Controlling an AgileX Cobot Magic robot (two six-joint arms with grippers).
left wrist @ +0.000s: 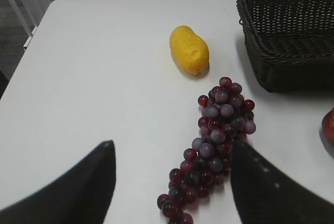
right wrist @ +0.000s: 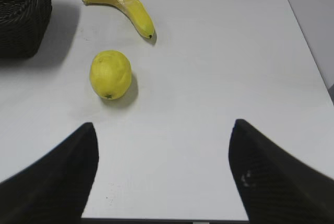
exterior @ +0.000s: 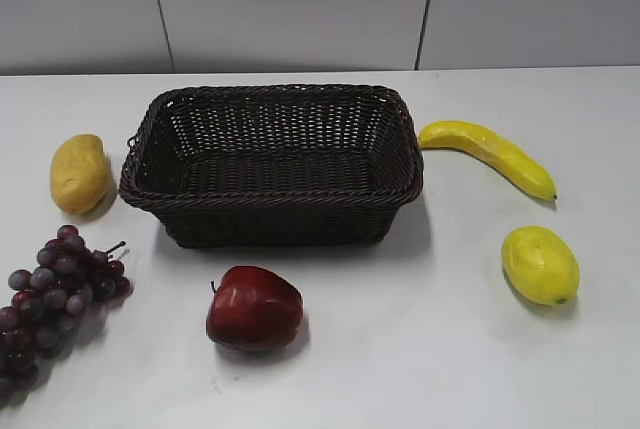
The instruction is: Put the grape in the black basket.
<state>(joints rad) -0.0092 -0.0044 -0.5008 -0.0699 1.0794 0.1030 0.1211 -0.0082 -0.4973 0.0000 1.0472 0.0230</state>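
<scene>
A lab-like test bench. A bare white table point(exterior: 420, 369) stands against a plain grey panelled wall point(exterior: 300, 4). Fruit props lie spread around.

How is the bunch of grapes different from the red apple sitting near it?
The grape is a long cluster of many small purple-red balls; the apple is one smooth, glossy, dark red fruit. The grape lies left of the apple, by the table edge. Both rest on the white table, outside the black basket.

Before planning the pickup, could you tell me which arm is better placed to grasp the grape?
Left. The grape lies just ahead of the open left gripper, left of the black basket. The right gripper faces only yellow fruit.
</scene>
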